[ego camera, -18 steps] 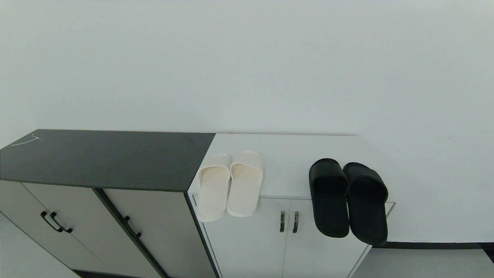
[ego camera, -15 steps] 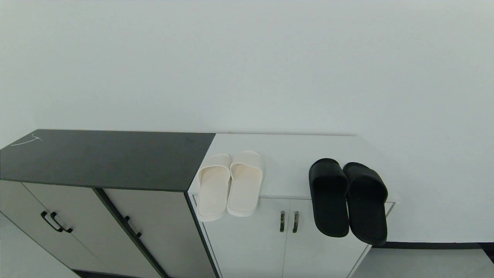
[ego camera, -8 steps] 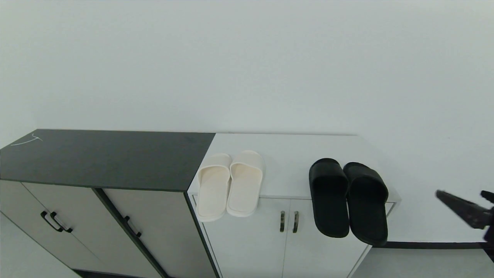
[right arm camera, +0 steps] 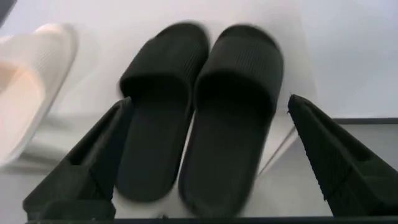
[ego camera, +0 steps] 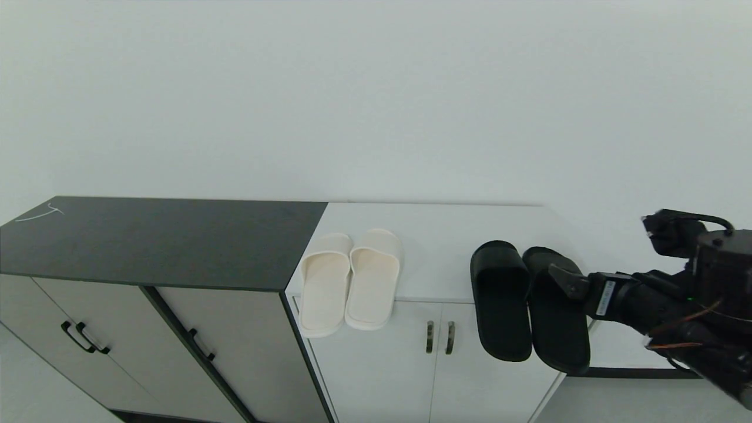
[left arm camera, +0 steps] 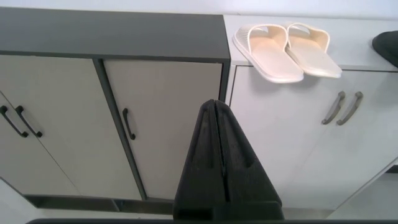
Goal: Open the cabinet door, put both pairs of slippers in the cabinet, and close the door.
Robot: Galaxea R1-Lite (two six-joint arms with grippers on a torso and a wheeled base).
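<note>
A cream pair of slippers (ego camera: 349, 282) and a black pair of slippers (ego camera: 529, 299) lie on top of the white cabinet (ego camera: 446, 235), heels hanging over its front edge. Both white doors are closed, and their two handles (ego camera: 438, 337) meet in the middle. My right gripper (ego camera: 593, 258) is open just right of the black pair, one finger (ego camera: 567, 281) over the right slipper's edge. In the right wrist view the open right gripper (right arm camera: 208, 102) frames the black slippers (right arm camera: 205, 143). My left gripper (left arm camera: 215, 107) is shut on nothing, low in front of the cabinets.
A taller-fronted cabinet with a dark top (ego camera: 153, 241) adjoins the white one on the left, its grey doors (left arm camera: 161, 124) closed with black handles. A plain wall stands behind. Floor shows at the right of the white cabinet (ego camera: 646, 399).
My right arm has come into the head view from the right edge and moved left up to the black slippers. Slippers and doors have stayed put.
</note>
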